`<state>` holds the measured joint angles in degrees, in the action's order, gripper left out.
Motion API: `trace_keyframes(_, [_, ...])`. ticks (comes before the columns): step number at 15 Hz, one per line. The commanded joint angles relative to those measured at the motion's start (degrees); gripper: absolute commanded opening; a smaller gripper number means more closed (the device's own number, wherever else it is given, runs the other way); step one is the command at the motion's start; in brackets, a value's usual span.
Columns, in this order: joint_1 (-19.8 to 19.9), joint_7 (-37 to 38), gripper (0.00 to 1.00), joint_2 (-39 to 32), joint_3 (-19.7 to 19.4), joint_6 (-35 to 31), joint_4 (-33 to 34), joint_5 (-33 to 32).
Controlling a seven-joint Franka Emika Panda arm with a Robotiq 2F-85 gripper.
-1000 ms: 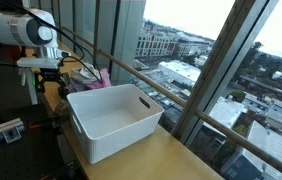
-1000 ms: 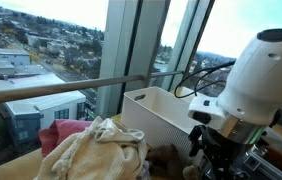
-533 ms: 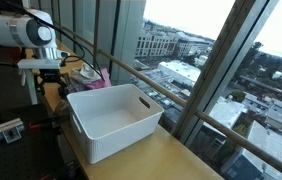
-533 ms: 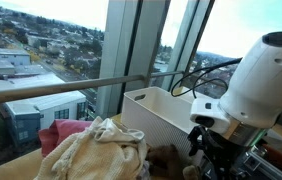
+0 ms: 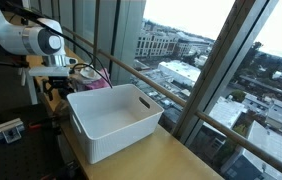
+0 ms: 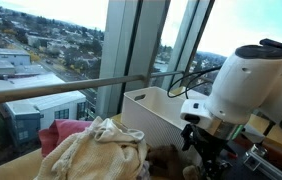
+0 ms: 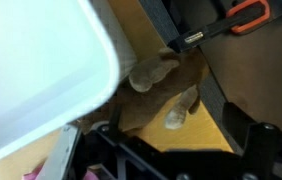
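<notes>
Wrist view, smooth white bin (image 7: 41, 70), fuzzy brown plush (image 7: 166, 85)

The arm (image 5: 23, 38) is built of smooth, rounded white shells, with darker seams where the segments meet and a pale grey band near the wrist. Thin black cables (image 6: 188, 79) loop beside it. Under the white wrist sits an angular black gripper (image 6: 205, 157).

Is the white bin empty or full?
Empty: in an exterior view the white bin shows only its bare white inside.
</notes>
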<state>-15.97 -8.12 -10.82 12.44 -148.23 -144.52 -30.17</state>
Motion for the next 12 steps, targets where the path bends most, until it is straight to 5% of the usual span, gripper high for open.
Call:
trace_keyframes(1, [0.3, -0.15, 1.0, -4.02, -1.19, -1.76, 2.78, -1.28])
trace_keyframes(3, [0.09, 0.24, 1.0, -5.85, -1.45, -2.13, 3.53, -1.05])
trace_keyframes(4, [0.03, 0.28, 0.93, -6.65, -1.66, -2.46, 3.69, -1.04])
trace_keyframes(5, [0.06, 0.21, 0.72, -7.3, -1.96, -3.0, 3.64, -1.17])
trace_keyframes(7, [0.06, 0.23, 0.68, -8.15, -2.57, -3.31, 3.4, -1.19])
trace_keyframes(12, [0.37, -0.46, 0.31, -7.04, -2.76, -2.04, 3.1, 0.66])
